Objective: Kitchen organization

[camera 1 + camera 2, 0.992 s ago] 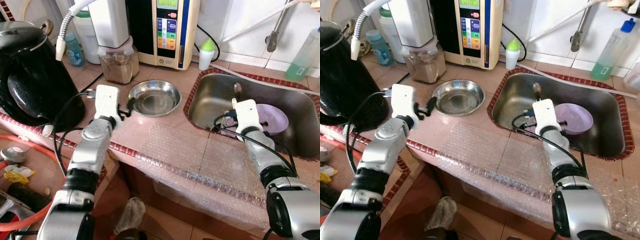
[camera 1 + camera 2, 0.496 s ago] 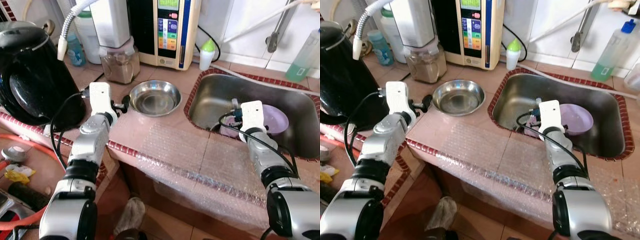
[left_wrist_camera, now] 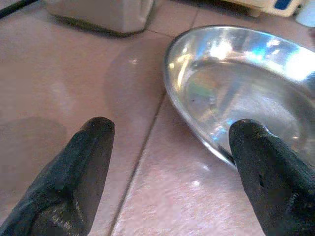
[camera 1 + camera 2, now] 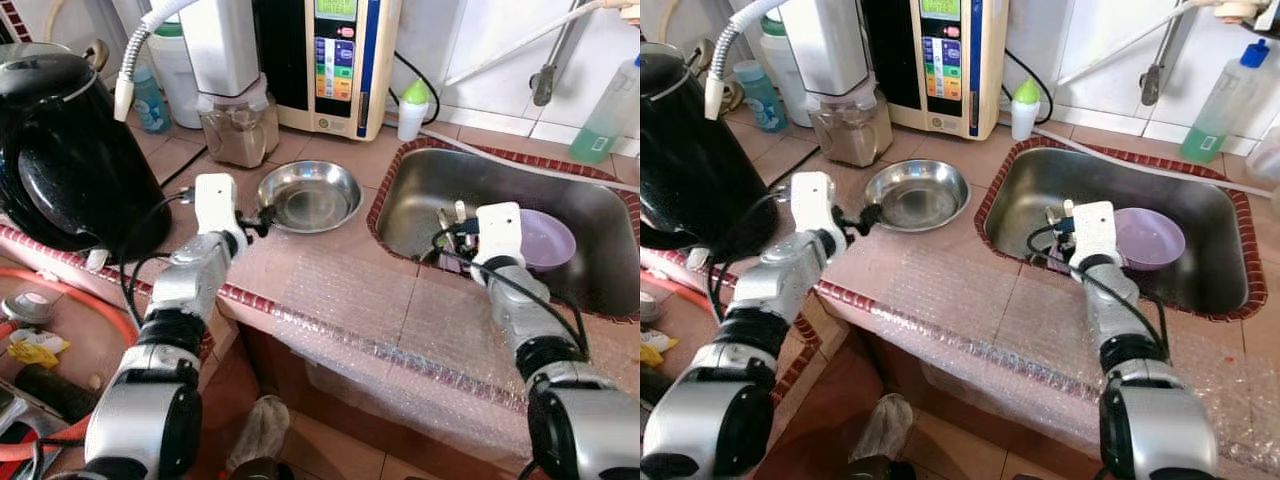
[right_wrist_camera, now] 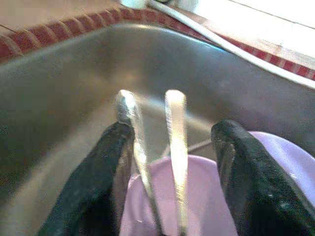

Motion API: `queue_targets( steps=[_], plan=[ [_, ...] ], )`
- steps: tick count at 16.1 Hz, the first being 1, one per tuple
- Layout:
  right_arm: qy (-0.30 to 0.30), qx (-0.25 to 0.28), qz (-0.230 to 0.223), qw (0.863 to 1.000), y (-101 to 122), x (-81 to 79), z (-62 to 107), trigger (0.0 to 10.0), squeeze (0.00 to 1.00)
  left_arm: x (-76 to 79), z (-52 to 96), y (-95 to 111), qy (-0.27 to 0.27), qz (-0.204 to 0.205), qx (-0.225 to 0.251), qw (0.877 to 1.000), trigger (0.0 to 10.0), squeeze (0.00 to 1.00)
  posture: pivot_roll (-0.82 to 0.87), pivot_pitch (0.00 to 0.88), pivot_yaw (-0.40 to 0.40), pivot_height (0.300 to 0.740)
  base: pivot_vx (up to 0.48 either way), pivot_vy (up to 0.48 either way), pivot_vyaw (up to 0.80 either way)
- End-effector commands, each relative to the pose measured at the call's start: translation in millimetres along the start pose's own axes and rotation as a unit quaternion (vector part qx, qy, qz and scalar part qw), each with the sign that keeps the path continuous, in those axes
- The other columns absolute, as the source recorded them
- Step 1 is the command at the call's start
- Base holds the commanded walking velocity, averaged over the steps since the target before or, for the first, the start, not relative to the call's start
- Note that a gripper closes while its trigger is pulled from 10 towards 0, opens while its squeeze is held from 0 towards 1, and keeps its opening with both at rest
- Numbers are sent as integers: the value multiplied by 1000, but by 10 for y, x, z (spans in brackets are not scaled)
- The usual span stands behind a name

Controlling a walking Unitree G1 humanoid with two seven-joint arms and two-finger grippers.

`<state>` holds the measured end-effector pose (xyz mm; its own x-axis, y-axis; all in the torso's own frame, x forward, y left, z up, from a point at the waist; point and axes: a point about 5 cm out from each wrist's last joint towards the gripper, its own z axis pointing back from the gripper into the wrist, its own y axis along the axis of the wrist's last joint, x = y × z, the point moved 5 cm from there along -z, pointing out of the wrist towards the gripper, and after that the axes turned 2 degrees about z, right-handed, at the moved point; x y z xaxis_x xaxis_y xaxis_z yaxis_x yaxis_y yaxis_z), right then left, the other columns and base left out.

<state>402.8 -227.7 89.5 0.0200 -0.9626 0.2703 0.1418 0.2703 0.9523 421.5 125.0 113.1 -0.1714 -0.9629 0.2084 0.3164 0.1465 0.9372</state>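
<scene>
Left gripper [image 3: 170,162] sits low over the pink tiled counter [image 4: 330,270] at the near-left rim of the shallow round stainless-steel bowl [image 4: 309,194]; jaws open, one black finger on bare tile, the other touching or just above the bowl's rim, nothing held. The bowl stands empty on the counter, left of the stainless-steel sink [image 4: 420,190] and just in front of the white water-filter unit with a coloured button panel [image 4: 335,60]. Right gripper [image 5: 172,147] is inside the sink at its near-left part, jaws apart, with two thin metal utensil handles [image 4: 451,216] standing up between the fingers; the left-hand handle lies against one finger, the other stands free, so whether they are actually gripped cannot be told. Directly under the fingers is a small lilac plastic cup or bowl [image 5: 197,196], from which the handles appear to rise; a larger lilac plastic bowl [image 4: 548,238] lies just right of it on the sink floor. Large black electric kettle [image 4: 60,150] at far left of the counter. Glass jar of brown powder [image 4: 238,130] behind the steel bowl, to its left. Small white bottle with green cap [image 4: 413,105] at the sink's far-left corner. A sheet of clear bubble wrap [image 4: 400,330] covers the near counter edge.
</scene>
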Motion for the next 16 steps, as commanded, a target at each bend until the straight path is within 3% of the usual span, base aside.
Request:
queue_targets(
  steps=[1,2,3,4,5,6,9,12,13,14,15,16],
  plan=[
    [21,-2,-6,1000,-58,-118,34,10000,1000,36,-23,23,-7,-1,-5,1000,9647,0,-84,0,83,740,0,0,0],
    [31,6,-8,999,-41,-170,45,10000,1000,43,-31,17,-10,0,-8,1000,7882,0,-87,0,85,740,0,0,0],
    [49,14,-17,999,-23,-266,71,10000,1000,49,-41,3,-10,5,-12,1000,4863,0,-92,0,87,740,0,0,0],
    [79,34,-15,996,30,-409,129,10000,1000,70,-54,-15,-17,14,-17,1000,2667,0,-95,0,89,740,0,0,0],
    [101,47,-9,994,70,-505,177,10000,1000,74,-60,-26,-19,19,-21,999,1843,0,-98,0,93,740,0,0,0],
    [116,57,3,992,97,-577,228,10000,1000,62,-67,-41,-18,25,-25,999,0,0,-103,0,96,740,0,0,0],
    [143,65,20,987,102,-720,355,10000,1000,3,-80,-87,-5,58,-40,998,0,0,-112,0,103,740,0,0,0],
    [151,56,22,987,89,-763,432,10000,988,-8,-94,-96,-4,81,-49,995,0,0,-111,0,105,740,0,0,0],
    [152,55,24,987,90,-769,436,10000,784,-20,-94,-96,-3,79,-50,996,0,0,-110,0,105,740,0,0,0],
    [155,54,30,986,106,-780,445,10000,255,-34,-95,-95,-1,84,-51,995,0,0,-108,0,105,740,0,0,0],
    [155,54,30,986,110,-782,446,10000,255,-37,-95,-95,-1,86,-51,995,0,0,-108,0,105,740,0,0,0],
    [156,60,35,985,144,-790,454,10000,0,-49,-95,-87,0,89,-49,995,0,0,-108,0,105,740,0,0,0]
  ],
)
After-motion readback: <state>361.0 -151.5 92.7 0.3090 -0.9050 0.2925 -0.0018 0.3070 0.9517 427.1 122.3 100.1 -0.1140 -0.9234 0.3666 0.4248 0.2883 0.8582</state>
